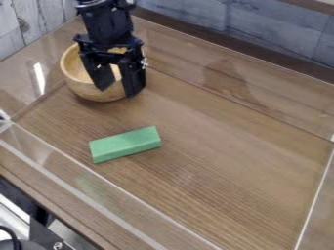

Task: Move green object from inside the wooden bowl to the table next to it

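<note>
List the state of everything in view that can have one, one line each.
Green block: lying flat on the table, outside the bowl, not held.
Wooden bowl: upright, partly hidden behind the arm.
End effector: open, over the bowl's near side.
Table: carrying both bowl and block.

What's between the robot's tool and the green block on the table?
Nothing visible: only bare table separates the tool from the green block. The wooden bowl sits behind and beside the tool.
</note>
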Robot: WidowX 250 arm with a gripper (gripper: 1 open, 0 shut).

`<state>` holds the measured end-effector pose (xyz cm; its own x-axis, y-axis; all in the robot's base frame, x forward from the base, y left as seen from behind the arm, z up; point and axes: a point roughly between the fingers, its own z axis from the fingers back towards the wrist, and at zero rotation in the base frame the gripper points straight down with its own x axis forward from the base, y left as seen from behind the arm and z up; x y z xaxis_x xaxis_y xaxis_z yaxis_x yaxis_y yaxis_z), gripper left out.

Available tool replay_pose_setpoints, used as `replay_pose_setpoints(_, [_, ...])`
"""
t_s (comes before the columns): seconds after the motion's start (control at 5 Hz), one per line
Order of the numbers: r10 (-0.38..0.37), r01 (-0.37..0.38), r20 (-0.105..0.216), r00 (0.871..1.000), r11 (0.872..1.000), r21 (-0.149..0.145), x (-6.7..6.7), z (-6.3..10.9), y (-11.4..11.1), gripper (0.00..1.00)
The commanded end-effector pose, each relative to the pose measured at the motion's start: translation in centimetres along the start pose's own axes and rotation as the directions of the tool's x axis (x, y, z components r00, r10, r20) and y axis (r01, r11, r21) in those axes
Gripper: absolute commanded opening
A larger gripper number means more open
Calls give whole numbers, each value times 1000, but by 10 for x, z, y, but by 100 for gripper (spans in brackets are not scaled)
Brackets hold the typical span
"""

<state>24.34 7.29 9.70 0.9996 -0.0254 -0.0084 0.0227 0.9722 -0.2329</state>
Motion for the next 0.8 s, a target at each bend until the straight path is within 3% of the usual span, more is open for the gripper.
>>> replay_pose_setpoints(0.0, [-53,53,25,998,998,24,0,9,2,100])
replay_pose_setpoints(0.2, [-90,90,5,996,996,17,3,-3,19,100])
replay_pose_setpoints(0.6, [-90,90,28,995,996,2,9,-15,35,100])
